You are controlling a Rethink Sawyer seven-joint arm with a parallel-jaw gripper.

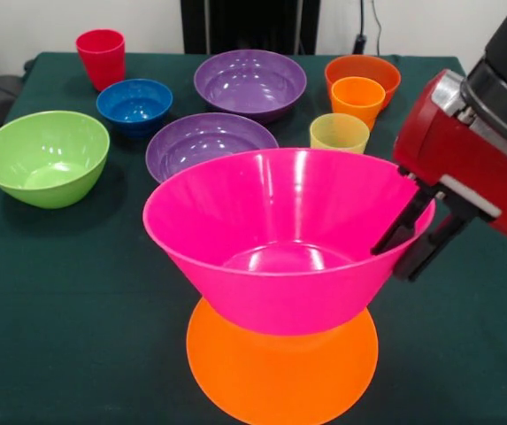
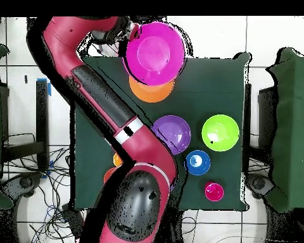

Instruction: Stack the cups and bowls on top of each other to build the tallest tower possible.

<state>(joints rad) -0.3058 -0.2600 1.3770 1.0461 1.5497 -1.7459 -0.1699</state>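
Note:
My gripper [image 1: 392, 263] is shut on the right rim of the large pink bowl [image 1: 280, 230], one finger inside the rim and one outside. The pink bowl is upright, directly over the large orange bowl [image 1: 280, 376], which lies near the table's front edge. I cannot tell whether they touch. In the overhead view the gripper [image 2: 128, 39] holds the pink bowl [image 2: 156, 52] over the orange bowl [image 2: 151, 92].
Behind stand two purple bowls [image 1: 202, 140] [image 1: 249, 84], a lime green bowl [image 1: 45, 158], a small blue bowl [image 1: 134, 104], a red cup [image 1: 101, 57], a translucent yellow cup [image 1: 339, 133], and an orange-yellow cup [image 1: 357, 99] against the small red-orange bowl [image 1: 363, 66].

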